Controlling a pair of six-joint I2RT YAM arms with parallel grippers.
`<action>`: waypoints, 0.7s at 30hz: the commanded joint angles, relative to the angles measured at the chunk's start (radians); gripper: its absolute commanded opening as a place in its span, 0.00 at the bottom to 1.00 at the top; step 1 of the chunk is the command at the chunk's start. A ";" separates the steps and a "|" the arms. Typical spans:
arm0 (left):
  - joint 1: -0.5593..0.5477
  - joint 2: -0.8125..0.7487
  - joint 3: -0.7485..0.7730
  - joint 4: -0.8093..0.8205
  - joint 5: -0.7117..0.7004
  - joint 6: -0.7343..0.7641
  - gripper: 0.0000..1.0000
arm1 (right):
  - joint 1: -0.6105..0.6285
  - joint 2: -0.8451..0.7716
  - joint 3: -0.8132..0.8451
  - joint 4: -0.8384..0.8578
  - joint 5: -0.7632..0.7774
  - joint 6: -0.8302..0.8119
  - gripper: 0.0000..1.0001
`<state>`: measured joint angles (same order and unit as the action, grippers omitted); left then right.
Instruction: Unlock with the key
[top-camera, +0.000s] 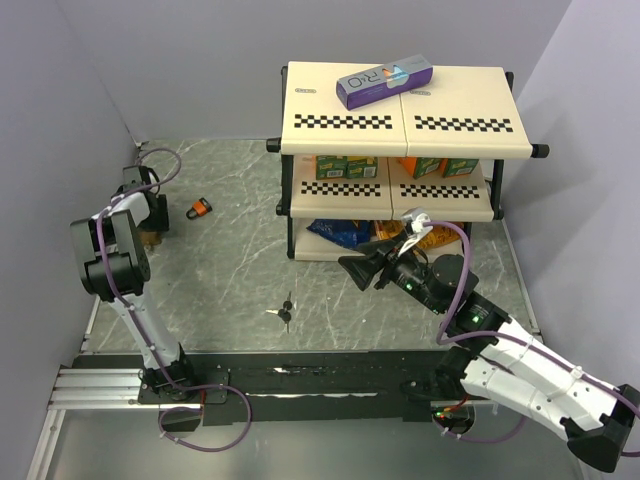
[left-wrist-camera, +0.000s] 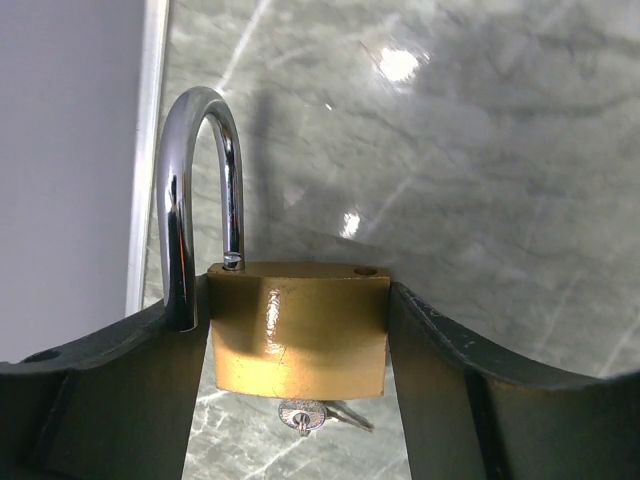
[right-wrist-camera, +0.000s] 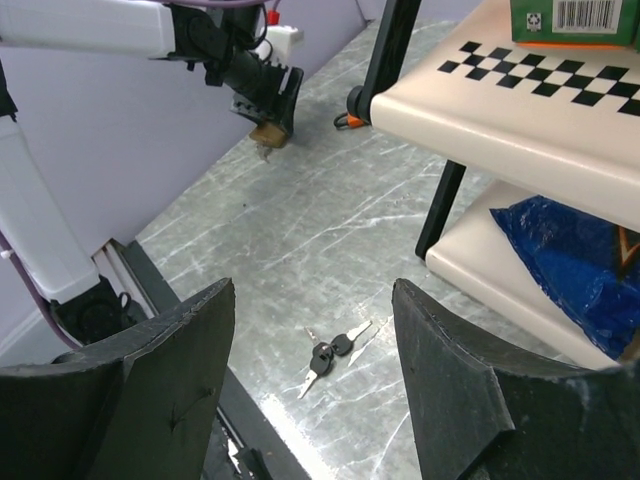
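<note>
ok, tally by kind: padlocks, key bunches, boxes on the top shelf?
Padlocks: 2 (brass padlock in the left fingers; orange-and-black padlock on the table)
Key bunches: 2 (key bunch, on the table; key bunch, at the brass padlock)
Boxes on top shelf: 1 (purple box)
Total: 5

I see pale purple walls (top-camera: 60, 100) on three sides. The table (top-camera: 230, 260) looks like grey stone with white lines, and bright spots of light (left-wrist-camera: 398, 63) shine on it. At the back stands a cream shelf (top-camera: 470, 95) with black legs. A purple box (top-camera: 385, 82) lies on top, green and orange boxes (top-camera: 345, 166) sit below, and a blue bag (top-camera: 335, 232) is at the bottom.
</note>
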<state>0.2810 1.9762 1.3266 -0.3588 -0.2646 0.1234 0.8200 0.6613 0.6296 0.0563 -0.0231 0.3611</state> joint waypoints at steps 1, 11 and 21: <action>0.012 0.110 -0.020 -0.098 -0.067 -0.033 0.53 | -0.004 0.015 0.002 0.014 0.005 -0.011 0.71; 0.015 0.104 -0.015 -0.089 -0.068 -0.054 0.80 | -0.005 0.020 0.002 0.013 0.012 -0.016 0.72; 0.015 0.047 -0.023 -0.060 -0.079 -0.077 0.93 | -0.005 0.021 0.004 0.010 0.017 -0.016 0.72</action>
<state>0.2890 1.9953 1.3563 -0.3485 -0.3393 0.0650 0.8200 0.6849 0.6296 0.0483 -0.0181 0.3569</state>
